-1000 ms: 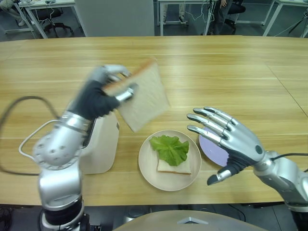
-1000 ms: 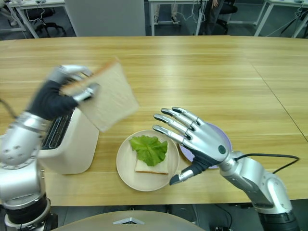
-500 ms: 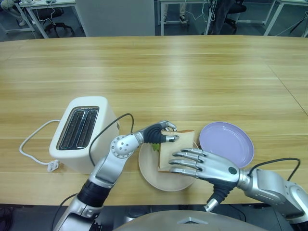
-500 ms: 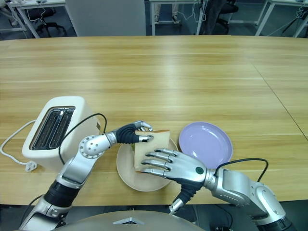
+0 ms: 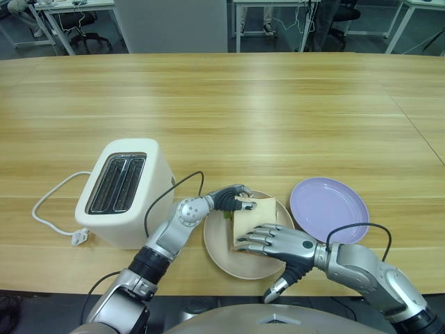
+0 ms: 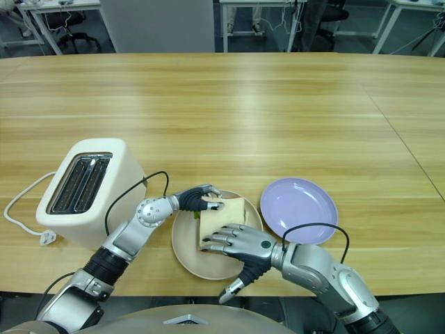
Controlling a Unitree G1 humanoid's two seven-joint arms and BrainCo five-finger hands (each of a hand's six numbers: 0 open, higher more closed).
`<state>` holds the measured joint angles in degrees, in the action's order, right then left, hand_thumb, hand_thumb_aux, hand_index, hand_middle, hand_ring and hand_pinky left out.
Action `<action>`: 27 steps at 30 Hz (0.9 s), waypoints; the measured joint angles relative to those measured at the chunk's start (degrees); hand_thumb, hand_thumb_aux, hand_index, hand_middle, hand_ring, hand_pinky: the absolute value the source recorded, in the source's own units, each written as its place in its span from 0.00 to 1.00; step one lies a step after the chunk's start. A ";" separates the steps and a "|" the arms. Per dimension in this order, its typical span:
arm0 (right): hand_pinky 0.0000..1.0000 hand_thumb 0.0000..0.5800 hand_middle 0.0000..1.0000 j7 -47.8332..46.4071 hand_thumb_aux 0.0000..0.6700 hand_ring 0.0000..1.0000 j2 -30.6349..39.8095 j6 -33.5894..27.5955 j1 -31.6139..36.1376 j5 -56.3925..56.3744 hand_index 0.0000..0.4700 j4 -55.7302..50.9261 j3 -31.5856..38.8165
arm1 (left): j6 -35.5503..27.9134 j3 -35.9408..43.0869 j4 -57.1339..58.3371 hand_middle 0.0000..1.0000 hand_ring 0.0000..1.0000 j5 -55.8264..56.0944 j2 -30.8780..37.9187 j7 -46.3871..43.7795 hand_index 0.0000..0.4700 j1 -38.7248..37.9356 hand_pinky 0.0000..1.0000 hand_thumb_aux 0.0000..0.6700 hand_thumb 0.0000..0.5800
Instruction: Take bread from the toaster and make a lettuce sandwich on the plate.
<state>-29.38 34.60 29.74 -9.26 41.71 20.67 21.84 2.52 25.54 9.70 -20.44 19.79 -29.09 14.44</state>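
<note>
On the plate (image 5: 217, 249), left hand (image 5: 229, 198) pinches the bread (image 5: 254, 216); right hand (image 5: 284, 242) rests open atop it.

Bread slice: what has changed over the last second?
The left robot hand brought the bread slice down from above the toaster onto the beige plate and still grips its far edge. The right robot hand moved in from the purple plate and lies flat on the slice. Toaster and both plates stayed put.
</note>
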 measured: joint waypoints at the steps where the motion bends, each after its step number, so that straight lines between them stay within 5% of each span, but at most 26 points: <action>1: 0.00 0.00 0.00 -0.81 0.00 0.00 -0.75 -1.28 0.45 -0.78 0.00 -0.16 0.23 | 0.53 0.35 0.85 1.00 1.00 -0.96 0.05 0.46 0.98 0.33 1.00 1.00 1.00; 10: 0.00 0.00 0.00 -5.42 0.00 0.00 -2.98 -7.43 5.47 -4.83 0.00 -3.86 3.24 | 3.97 2.91 4.13 1.00 1.00 -7.48 0.54 4.80 0.98 0.99 1.00 1.00 1.00; 11: 0.00 0.00 0.00 -6.10 0.00 0.00 -2.93 -8.03 5.68 -5.21 0.00 -3.83 3.38 | 4.46 3.42 4.12 1.00 1.00 -8.99 0.88 5.56 0.19 1.28 1.00 0.20 0.35; 12: 0.00 0.00 0.00 -6.72 0.00 0.00 -2.76 -8.50 5.77 -5.50 0.00 -3.77 3.47 | 4.80 3.76 4.07 0.33 0.33 -10.21 1.09 6.31 0.00 1.47 0.33 0.00 0.00; 13: 0.00 0.00 0.00 -7.16 0.00 0.00 -2.63 -8.93 5.77 -5.98 0.00 -3.69 3.59 | 5.11 4.17 3.89 0.33 0.33 -11.47 1.47 7.11 0.00 1.60 0.33 0.00 0.00; 14: 0.00 0.00 0.00 -7.43 0.00 0.00 -2.47 -9.34 5.76 -6.58 0.00 -3.66 3.69 | 5.69 4.66 3.66 0.00 0.00 -13.06 2.01 8.05 0.00 1.82 0.00 0.00 0.00; 19: 0.00 0.00 0.00 -8.51 0.00 0.00 -1.56 -11.55 6.19 -7.35 0.00 -3.66 3.88 | 7.04 4.19 -0.66 0.00 0.00 -21.71 5.37 15.81 0.00 4.56 0.00 0.00 0.00; 27: 0.00 0.00 0.00 -7.15 0.00 0.00 -2.40 -13.64 7.27 -7.65 0.00 -4.44 4.04 | 5.42 -8.79 -17.36 0.00 0.00 -23.41 9.64 21.94 0.00 6.56 0.00 0.00 0.00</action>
<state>-36.54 32.20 16.10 -1.99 34.06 16.23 25.89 7.94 16.75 -7.67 -43.85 29.43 -7.15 20.99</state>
